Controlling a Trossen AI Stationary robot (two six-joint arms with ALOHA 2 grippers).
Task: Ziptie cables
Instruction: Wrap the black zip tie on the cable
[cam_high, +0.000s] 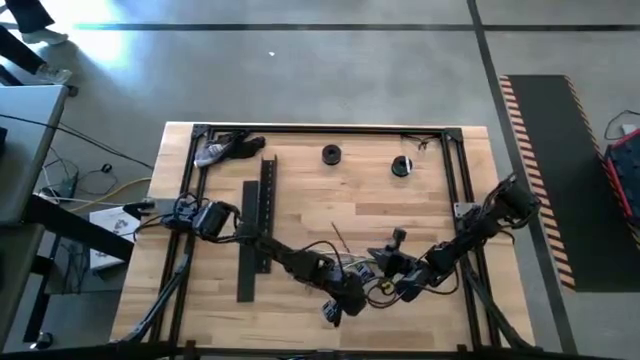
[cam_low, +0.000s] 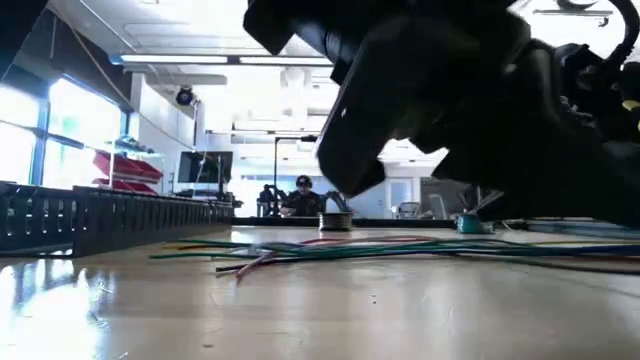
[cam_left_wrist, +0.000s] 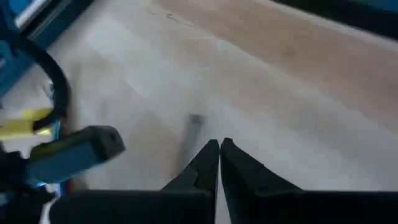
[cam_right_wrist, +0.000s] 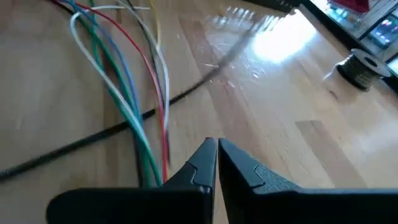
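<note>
Wood table (cam_high: 420, 215), cables (cam_right_wrist: 134, 112) loose near front edge. Left gripper (cam_left_wrist: 219, 148) closed, empty; right gripper (cam_right_wrist: 216, 146) closed, empty (just beside cables). Risks scattering wires if nudged.

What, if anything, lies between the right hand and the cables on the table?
Nothing visible blocks it. The right hand, fingers together, hangs just beside the cables, with only bare table around the tips. A thin dark line crosses the bundle but does not bar the approach.
</note>
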